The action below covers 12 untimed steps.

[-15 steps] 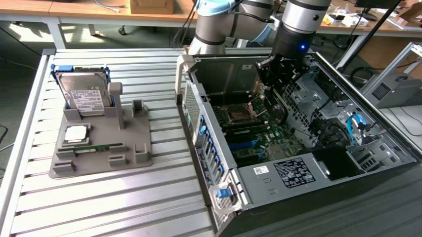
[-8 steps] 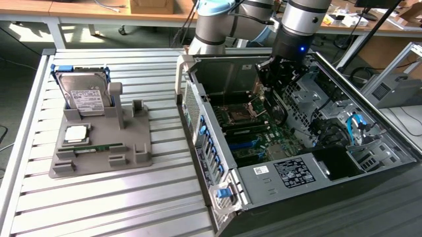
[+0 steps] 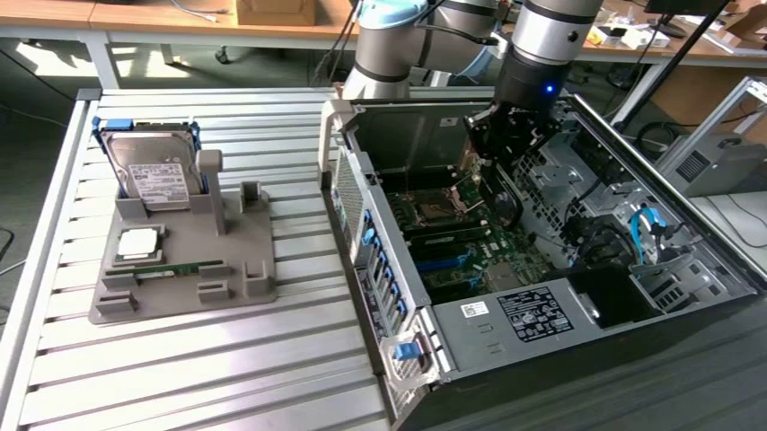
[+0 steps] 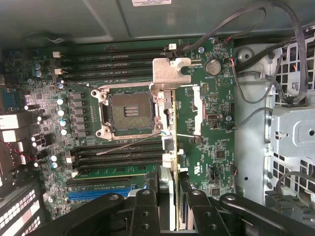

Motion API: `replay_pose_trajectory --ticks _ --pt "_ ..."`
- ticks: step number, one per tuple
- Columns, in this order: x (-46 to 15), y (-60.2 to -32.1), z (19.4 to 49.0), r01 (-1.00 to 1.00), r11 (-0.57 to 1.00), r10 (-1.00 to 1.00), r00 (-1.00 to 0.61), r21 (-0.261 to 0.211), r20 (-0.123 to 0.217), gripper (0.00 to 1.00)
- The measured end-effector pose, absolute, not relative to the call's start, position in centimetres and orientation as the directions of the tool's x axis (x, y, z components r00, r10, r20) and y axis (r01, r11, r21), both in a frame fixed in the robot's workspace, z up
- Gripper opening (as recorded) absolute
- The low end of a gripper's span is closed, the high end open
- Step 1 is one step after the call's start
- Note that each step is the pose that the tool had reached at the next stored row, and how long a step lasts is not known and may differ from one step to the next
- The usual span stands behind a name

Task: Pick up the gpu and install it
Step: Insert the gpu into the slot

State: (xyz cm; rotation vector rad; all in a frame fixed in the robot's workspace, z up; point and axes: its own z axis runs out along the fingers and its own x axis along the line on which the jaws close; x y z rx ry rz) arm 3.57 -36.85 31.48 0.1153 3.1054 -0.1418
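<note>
I see the claw (image 4: pixel 170 196) pinched narrowly on the gpu (image 4: pixel 172 125) — held edge-on over the motherboard (image 4: pixel 209 147). In the exterior view the claw sits at two o'clock, inside the case (image 3: pixel 359 224).

End effector (image 3: pixel 494 157) inside open computer case (image 3: pixel 372 242), hard drive (image 3: pixel 156 175) on gray holder (image 3: pixel 180 289)

On the slatted surface (image 3: pixel 180 368) I see a grey holder (image 3: pixel 246 269) with a hard drive (image 3: pixel 154 171) propped at one end, and a processor chip (image 3: pixel 136 242) and a green memory stick (image 3: pixel 168 268) lying flat. Toward the exterior view's right, the open case (image 3: pixel 359 215) shows its motherboard (image 4: pixel 211 137) and socket (image 4: pixel 129 110).
</note>
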Motion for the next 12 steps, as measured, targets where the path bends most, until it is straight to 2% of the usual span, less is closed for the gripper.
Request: replay_pose_trajectory --ticks 12 --pt "3.58 -36.85 31.48 0.007 0.996 0.004 -0.999 -0.089 -0.034 0.27"
